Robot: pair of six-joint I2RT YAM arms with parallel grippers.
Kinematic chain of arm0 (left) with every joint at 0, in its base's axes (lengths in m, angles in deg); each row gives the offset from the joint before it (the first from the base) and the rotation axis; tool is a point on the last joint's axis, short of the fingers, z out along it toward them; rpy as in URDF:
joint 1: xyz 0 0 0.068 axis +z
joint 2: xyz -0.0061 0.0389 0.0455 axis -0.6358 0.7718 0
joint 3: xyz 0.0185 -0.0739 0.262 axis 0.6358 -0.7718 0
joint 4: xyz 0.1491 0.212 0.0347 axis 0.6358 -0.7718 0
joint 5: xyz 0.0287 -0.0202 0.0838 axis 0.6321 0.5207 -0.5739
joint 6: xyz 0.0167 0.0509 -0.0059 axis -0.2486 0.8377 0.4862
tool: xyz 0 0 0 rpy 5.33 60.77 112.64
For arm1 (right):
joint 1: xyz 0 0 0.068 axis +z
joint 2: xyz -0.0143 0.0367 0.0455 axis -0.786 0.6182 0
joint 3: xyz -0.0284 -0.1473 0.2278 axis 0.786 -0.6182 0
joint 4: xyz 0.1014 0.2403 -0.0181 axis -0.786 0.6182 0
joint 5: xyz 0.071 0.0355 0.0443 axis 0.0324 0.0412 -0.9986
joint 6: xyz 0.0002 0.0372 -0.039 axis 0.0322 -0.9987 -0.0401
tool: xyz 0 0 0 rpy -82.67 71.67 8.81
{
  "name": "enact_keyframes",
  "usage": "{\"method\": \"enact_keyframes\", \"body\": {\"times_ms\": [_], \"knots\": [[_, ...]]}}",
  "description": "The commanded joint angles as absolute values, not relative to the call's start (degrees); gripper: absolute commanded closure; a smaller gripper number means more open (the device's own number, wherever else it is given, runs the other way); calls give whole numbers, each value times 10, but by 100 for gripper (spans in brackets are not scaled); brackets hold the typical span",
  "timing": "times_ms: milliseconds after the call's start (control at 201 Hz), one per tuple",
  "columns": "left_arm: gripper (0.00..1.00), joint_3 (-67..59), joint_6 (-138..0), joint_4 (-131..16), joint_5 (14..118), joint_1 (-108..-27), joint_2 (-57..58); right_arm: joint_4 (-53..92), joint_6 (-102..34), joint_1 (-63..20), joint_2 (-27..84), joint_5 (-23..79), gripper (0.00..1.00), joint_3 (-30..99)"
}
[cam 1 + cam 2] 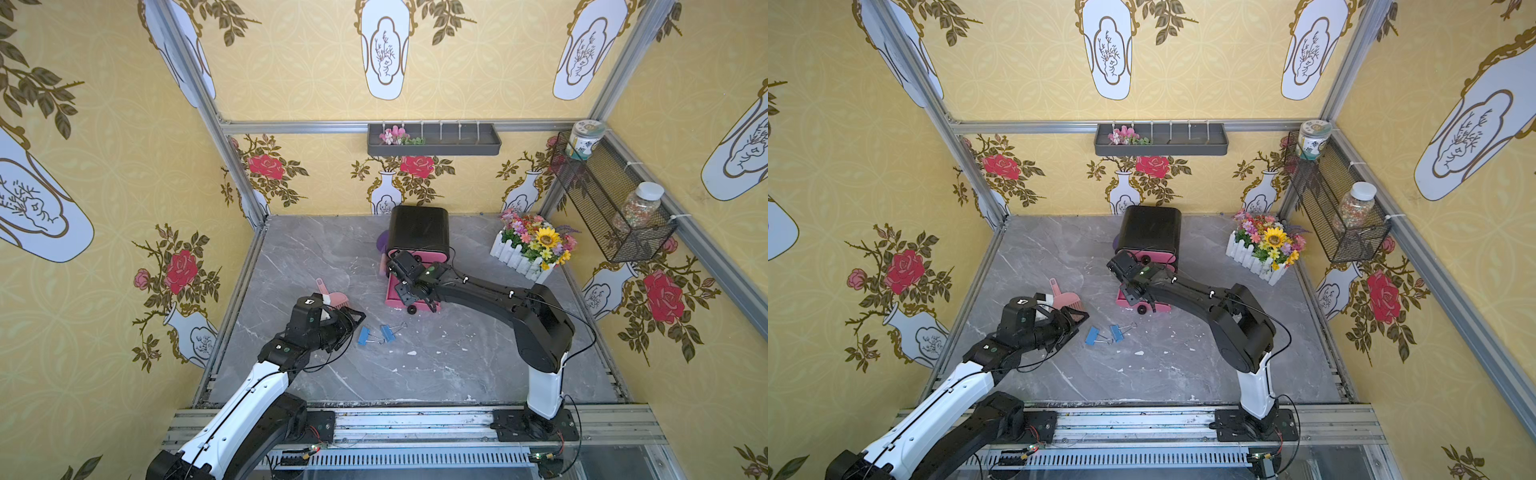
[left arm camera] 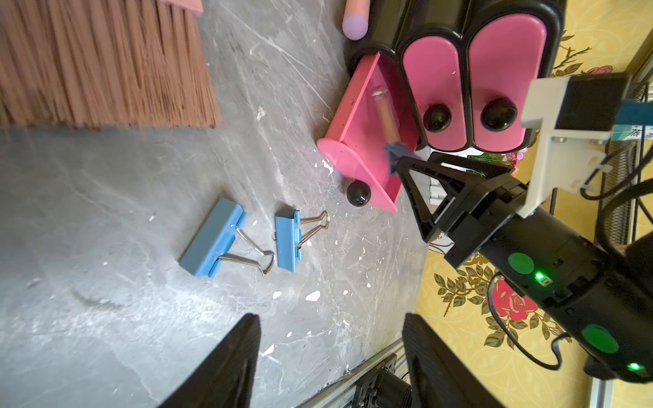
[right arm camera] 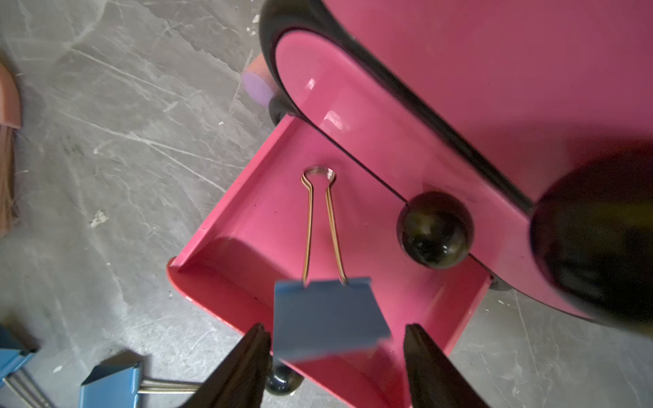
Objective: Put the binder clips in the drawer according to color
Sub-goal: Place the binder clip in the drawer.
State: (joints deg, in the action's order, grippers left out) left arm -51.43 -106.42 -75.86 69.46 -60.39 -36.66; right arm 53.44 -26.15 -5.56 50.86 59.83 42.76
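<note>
Brush (image 1: pixel 340 300) beside binder clips (image 1: pixel 364 336) (flowers (image 1: pixel 536 243) apart)

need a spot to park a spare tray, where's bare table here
Bare: the front strip of the table between the two blue binder clips and the front rail; the back left corner, left of the black cabinet. Crowded: the middle, from the pink brush past the clips to the open drawer under the right gripper.

The black-and-white left robot arm (image 1: pixel 249 390) stood extended low and forward, its black two-fingered left gripper (image 2: pixel 331 318) angled downward with jaws parted. Ahead of that gripper, the matching right arm (image 1: pixel 540 324) stood bent at the elbow, wrist tipped down, the right gripper (image 3: pixel 335 330) spread open.
</note>
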Motion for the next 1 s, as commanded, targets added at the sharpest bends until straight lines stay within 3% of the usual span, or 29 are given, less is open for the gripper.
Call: {"method": "enact_keyframes", "body": {"times_ms": [0,289,543,767,996], "knots": [[30,-518,-1064,-757,701,-603,-368,512,-269,-52,511,619,28,423],[31,-483,-1014,-793,675,-603,-354,507,-274,-33,477,625,16,417],[30,-437,-962,-831,652,-603,-306,500,-330,-4,405,556,11,364],[30,-466,-994,-823,652,-603,-316,507,-411,56,419,520,13,336],[29,-498,-1021,-837,645,-603,-357,513,-455,76,495,490,26,363]]}}
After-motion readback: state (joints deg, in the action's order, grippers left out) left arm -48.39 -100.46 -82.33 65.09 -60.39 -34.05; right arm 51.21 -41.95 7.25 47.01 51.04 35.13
